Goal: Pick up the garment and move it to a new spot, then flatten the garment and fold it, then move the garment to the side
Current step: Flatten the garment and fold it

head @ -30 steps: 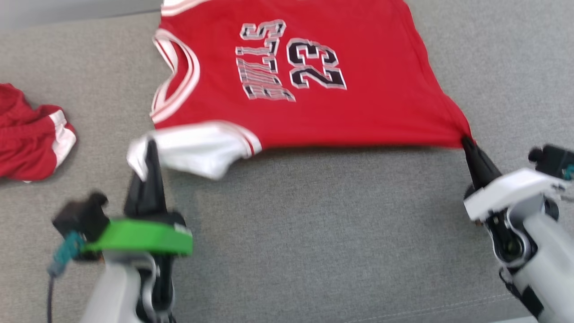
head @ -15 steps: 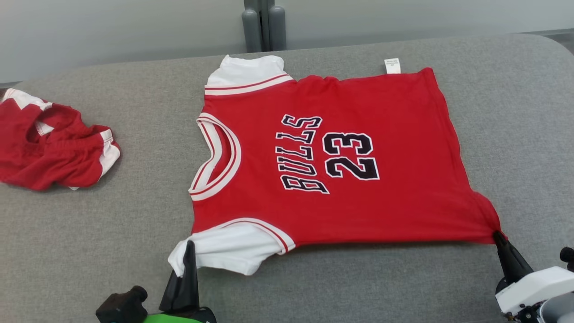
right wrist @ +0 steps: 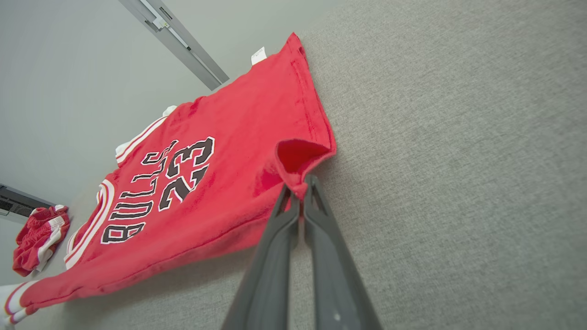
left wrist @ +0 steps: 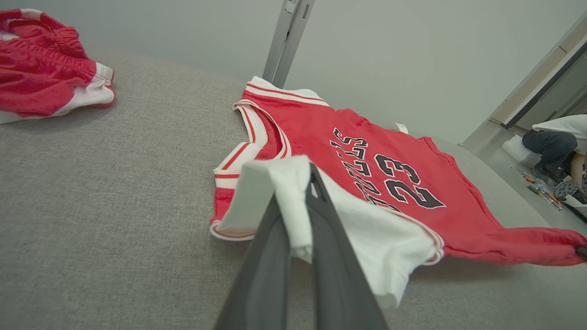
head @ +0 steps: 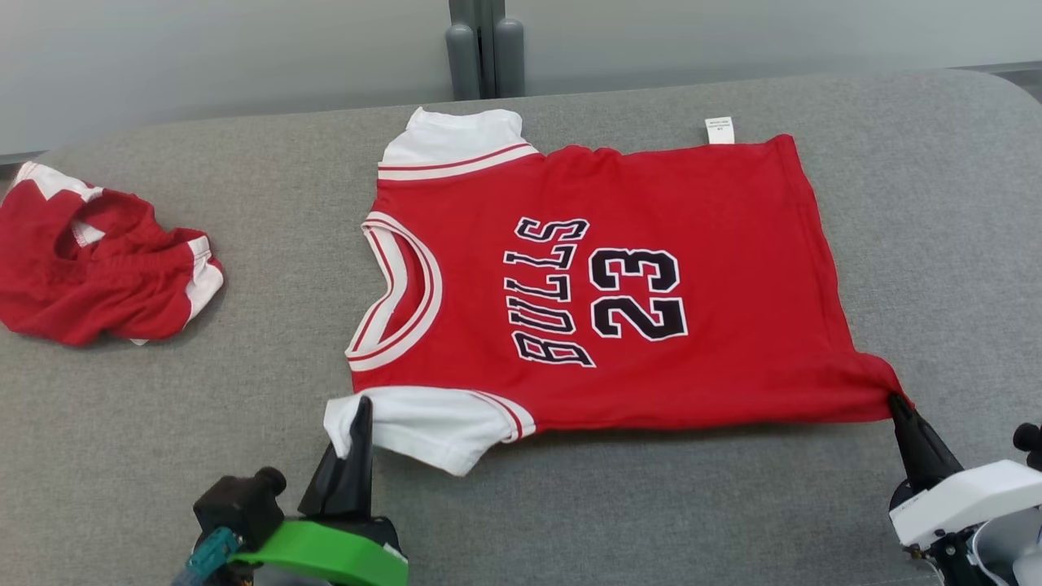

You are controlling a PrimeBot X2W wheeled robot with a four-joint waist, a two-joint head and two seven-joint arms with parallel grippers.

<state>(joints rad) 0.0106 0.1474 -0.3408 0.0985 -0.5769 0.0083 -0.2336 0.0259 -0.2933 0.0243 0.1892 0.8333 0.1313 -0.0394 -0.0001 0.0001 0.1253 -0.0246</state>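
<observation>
— Red dominated the scene. What was the garment [head: 651,195], and where did it lie?

— It was a red jersey with white sleeves, lettered "BULLS" and "23" in black. It lay spread nearly flat across the middle of the grey fabric surface [head: 619,513], collar toward the robot's left, hem toward its right.

— How did the left end effector [head: 363,404] stand?

— Its two dark fingers were closed on the near white sleeve [head: 431,423]. The left wrist view showed white cloth pinched between them, with the sleeve's edge raised a little.

— And the right end effector [head: 895,400]?

— It was closed as well, pinching the near hem corner. That corner was drawn into a small point, with a fold gaping just behind the fingertips.

— What else was there?

— A crumpled red cloth [head: 98,277] with white trim lay at the far left of the surface, well apart from the jersey. A small white label [head: 719,130] stuck out at the far hem corner. A grey post [head: 486,49] stood behind the surface. In the left wrist view, a person [left wrist: 555,137] crouched on the floor in the distance.
</observation>
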